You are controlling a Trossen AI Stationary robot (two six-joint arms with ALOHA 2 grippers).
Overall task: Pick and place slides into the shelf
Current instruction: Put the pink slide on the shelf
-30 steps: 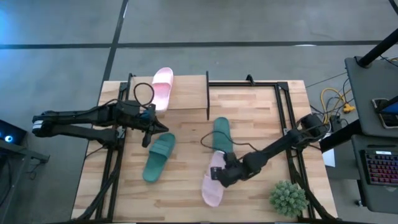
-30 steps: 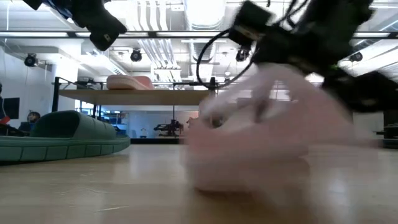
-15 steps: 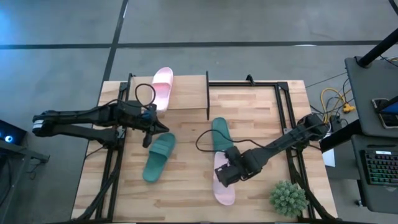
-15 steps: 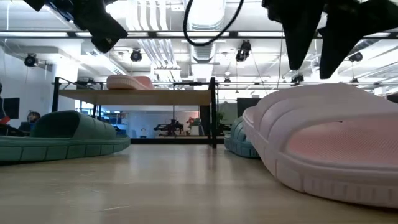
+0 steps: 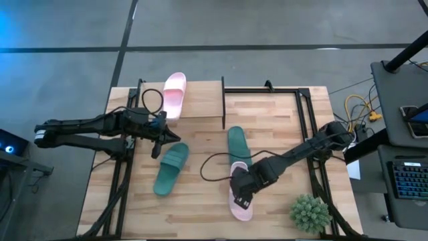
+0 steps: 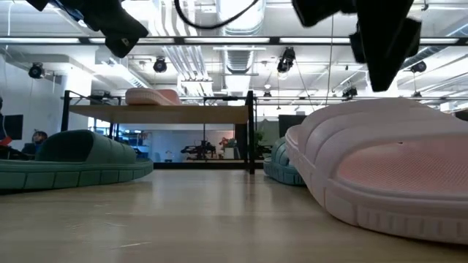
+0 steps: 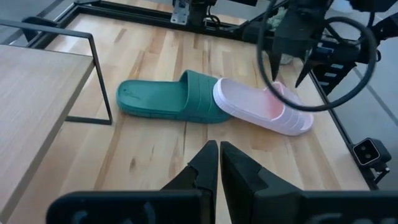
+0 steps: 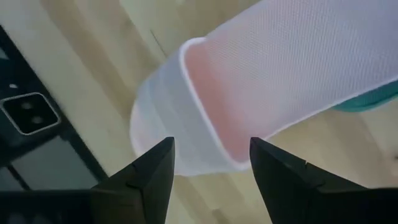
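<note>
One pale pink slide [image 5: 241, 199] lies sole-down on the table, its far end against a teal slide [image 5: 237, 146]. My right gripper [image 5: 242, 189] hovers open just above the pink slide's strap [image 8: 166, 127], a finger on either side, apart from it in the low view [image 6: 380, 172]. A second teal slide [image 5: 170, 168] lies left of centre. The other pink slide [image 5: 174, 94] rests on the shelf's plank top [image 5: 199, 100]. My left gripper [image 5: 162, 138] is shut [image 7: 219, 163] and empty, above the table between the shelf and that second teal slide.
A spiky green plant [image 5: 311, 213] stands at the near right corner, close to the right arm. Black frame rails [image 5: 307, 127] run along the table's sides. Bare wood lies between the two teal slides. A keyboard desk [image 5: 404, 174] stands off the table's right edge.
The near pink slide, held off the table and swinging a second ago, has turned its near end toward the right and come down flat on its sole. My right gripper has let it go and stands just above it, shifted slightly toward the near edge.
</note>
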